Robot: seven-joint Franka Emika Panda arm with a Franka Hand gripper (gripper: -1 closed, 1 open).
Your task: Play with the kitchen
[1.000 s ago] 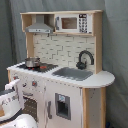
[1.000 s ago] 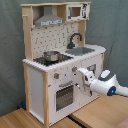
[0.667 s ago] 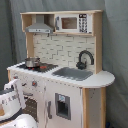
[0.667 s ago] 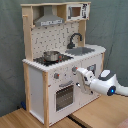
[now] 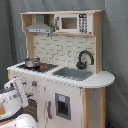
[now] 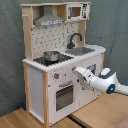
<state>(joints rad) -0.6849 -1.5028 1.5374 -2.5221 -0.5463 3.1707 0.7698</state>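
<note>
Kitchen (image 6: 60, 70) stands upright on the wooden tabletop against a grey curtain (image 6: 10, 50), long axis vertical. In the second exterior view its front, with oven (image 6: 64, 95) and knobs (image 6: 56, 76), faces the near right; in the first exterior view the front faces the near left. Hood (image 6: 49, 21) and microwave (image 6: 75, 11) sit up top, pot (image 6: 50, 55) on the stove, faucet (image 6: 74, 39) behind the sink (image 6: 80, 51).

Change over the last second: gripper (image 6: 79, 73) has moved left in the second exterior view, closer to the front panel, now just beside the knob row above the oven. Contact cannot be confirmed. Judgement: arm is lining up on a knob or the oven handle; play step is starting, not done.

Opening of the tool: fully open. Nothing visibly held.

Wooden tabletop (image 6: 100, 112) lies below the arm.
</note>
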